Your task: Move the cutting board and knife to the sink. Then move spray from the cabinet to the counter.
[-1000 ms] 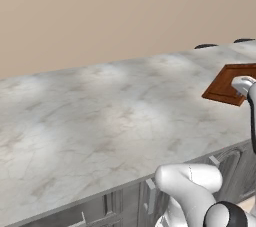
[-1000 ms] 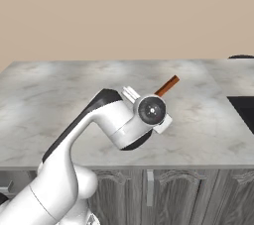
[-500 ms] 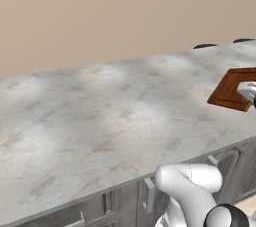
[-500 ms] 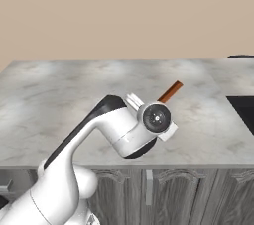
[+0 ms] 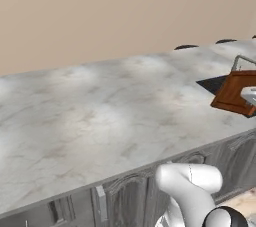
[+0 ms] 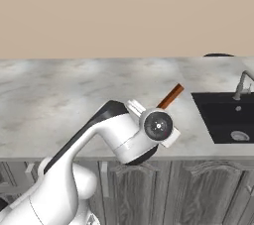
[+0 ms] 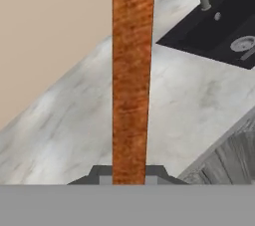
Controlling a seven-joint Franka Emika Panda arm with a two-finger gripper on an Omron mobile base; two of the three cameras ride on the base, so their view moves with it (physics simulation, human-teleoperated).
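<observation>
The cutting board [image 7: 131,80] has travelled closer to the sink [image 6: 223,116], carried above the counter [image 5: 90,121] edge-on, clamped in the gripper [image 7: 128,172]; sink sits at two o'clock.

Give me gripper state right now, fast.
Gripper: shut on the cutting board, held edge-on above the counter, short of the sink.

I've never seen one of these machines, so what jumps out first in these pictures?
The reddish-brown cutting board, clamped edge-on between the robot's dark fingers and held in the air above the marble counter. Just beyond it, to the right, the dark sink with its thin grey faucet.
</observation>
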